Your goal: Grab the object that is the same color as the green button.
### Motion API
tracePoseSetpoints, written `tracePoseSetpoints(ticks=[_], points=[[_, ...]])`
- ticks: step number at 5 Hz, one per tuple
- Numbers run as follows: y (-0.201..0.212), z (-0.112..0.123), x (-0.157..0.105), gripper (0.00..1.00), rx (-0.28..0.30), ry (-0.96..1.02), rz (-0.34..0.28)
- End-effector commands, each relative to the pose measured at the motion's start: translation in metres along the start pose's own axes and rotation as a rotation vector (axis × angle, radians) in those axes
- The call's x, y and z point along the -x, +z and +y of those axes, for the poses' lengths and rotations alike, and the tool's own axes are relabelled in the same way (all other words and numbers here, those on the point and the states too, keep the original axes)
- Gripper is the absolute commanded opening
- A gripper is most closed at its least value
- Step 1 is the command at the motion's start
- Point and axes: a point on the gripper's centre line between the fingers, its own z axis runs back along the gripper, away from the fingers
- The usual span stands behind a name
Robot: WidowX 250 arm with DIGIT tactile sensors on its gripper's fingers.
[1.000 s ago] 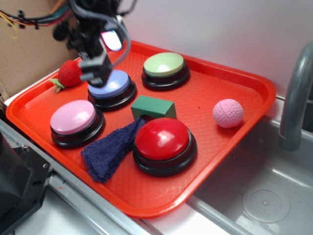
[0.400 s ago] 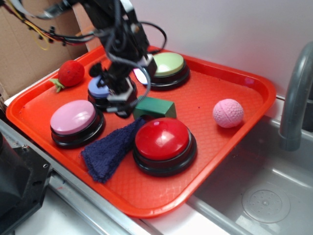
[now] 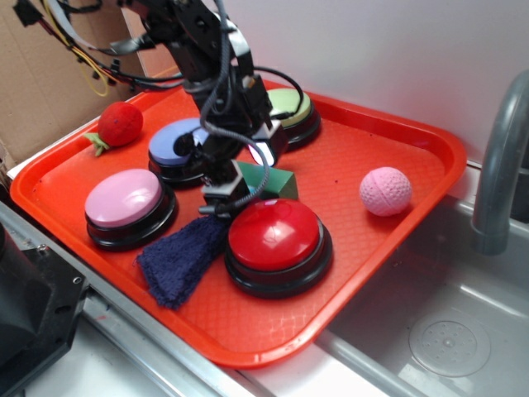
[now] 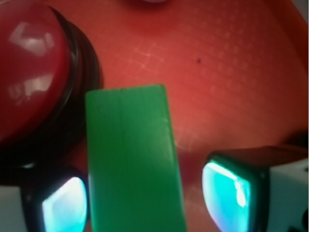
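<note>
i see my pincer [image 4: 145,193] wide open, one finger on each side of the green block [image 4: 133,159], not squeezing it. the block lies on the red tray [image 3: 397,141], just at 12 o'clock from the red button [image 3: 277,236], with the green button [image 3: 291,112] farther back.

- End effector [image 3: 225,192] low over the block's [image 3: 277,181] left end, jaws open on either side of it.
- Block just behind the red button [image 3: 277,236].
- Green button [image 3: 295,114] behind the block.
</note>
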Motion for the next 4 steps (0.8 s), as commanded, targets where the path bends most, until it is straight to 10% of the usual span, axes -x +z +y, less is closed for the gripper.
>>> tracePoseSetpoints(ticks=[1, 4], points=[[0.006, 0.001, -0.001, 0.0, -0.014, -0.029, -0.076], [0.052, 0.01, -0.004, 0.0, 0.096, 0.546, 0.049]])
